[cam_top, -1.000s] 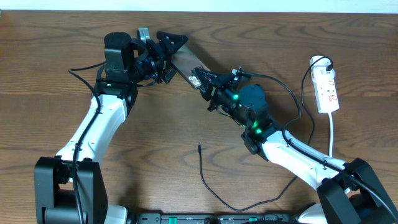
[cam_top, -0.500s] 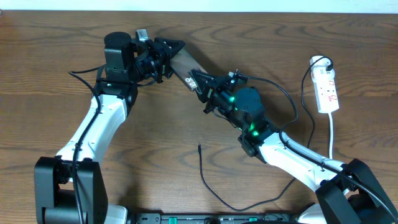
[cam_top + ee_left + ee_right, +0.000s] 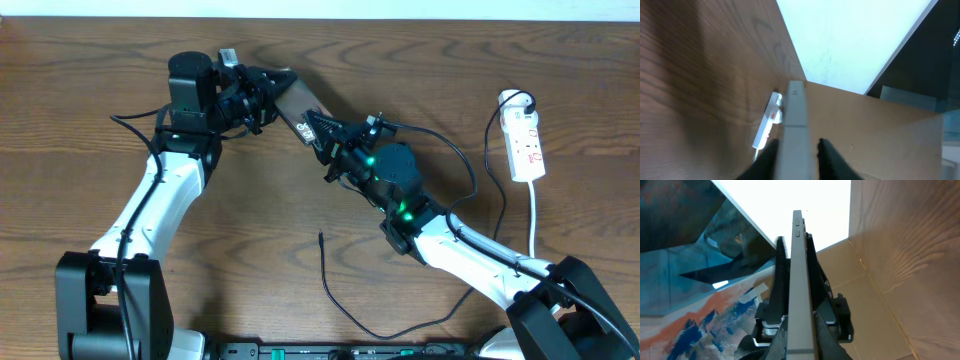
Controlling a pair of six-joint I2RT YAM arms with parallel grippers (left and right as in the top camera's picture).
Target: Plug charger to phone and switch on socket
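The phone [image 3: 293, 101], a flat dark slab, hangs tilted above the table between both arms. My right gripper [image 3: 318, 130] is shut on its lower right end; in the right wrist view the phone's grey edge [image 3: 801, 270] runs straight up from that gripper [image 3: 799, 335]. My left gripper [image 3: 268, 92] straddles the upper left end. Its dark fingers [image 3: 832, 161] stand close on either side of the phone's edge [image 3: 796, 130], with a thin gap on one side. The charger's plug tip [image 3: 320, 236] lies loose on the table. The white socket [image 3: 526, 143] lies at the far right.
The charger's thin cable [image 3: 345, 312] curls from the tip toward the front edge and back up to the right. The socket's white cord [image 3: 533, 215] trails toward the front. The socket [image 3: 771, 114] also shows small beyond the phone in the left wrist view.
The left gripper's jaws have narrowed from wide apart to close round the phone's end. The right arm has carried the phone slightly left toward the left gripper.
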